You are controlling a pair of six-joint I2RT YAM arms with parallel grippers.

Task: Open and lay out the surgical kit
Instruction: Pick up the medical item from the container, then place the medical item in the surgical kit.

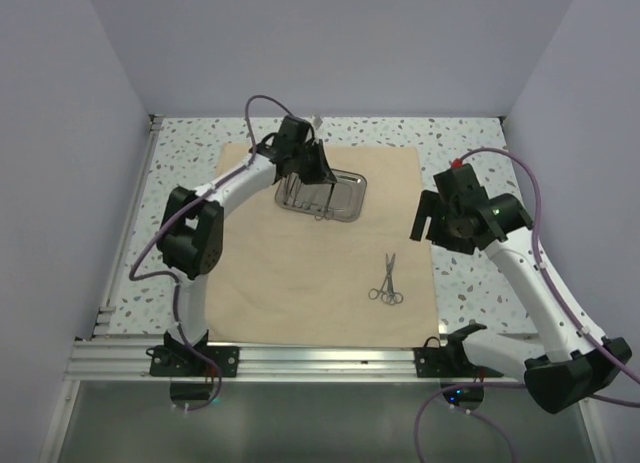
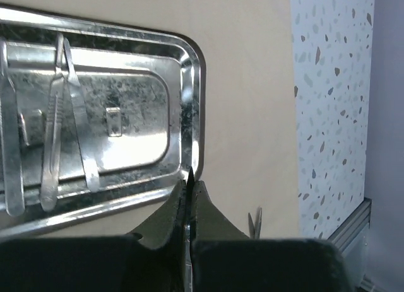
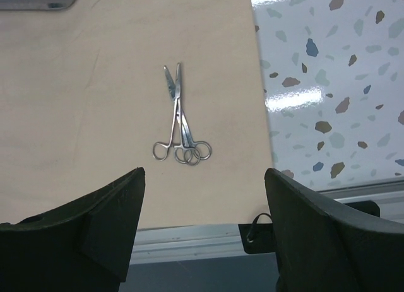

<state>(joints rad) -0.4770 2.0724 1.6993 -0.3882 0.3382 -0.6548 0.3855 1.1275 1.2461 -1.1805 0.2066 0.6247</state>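
Reading from the left, we find the cloth (image 1: 300, 273) already spread flat on the tabletop (image 1: 185, 148). Our left gripper (image 2: 189, 178), closed on a thin instrument, hovers at the tray (image 2: 196, 84), where several tools (image 2: 76, 115) wait. Only the scissors (image 3: 178, 125) lie out, near the open right gripper (image 3: 203, 172).

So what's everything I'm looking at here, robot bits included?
Cloth: one, beige, spread flat on the table.
Tray: one, shiny steel, on the cloth's far part.
Tray instruments: at least three, silver, side by side inside the tray.
Ring-handled instruments: apparently two, silver, overlapping on the cloth's right part, outside the tray.
Table: one, white with coloured speckles, under the cloth.
Arms: two, white and black, left and right.
Left gripper: one, dark, shut on a thin instrument, at the tray's rim.
Right gripper: one, dark, open, near the cloth's right edge.
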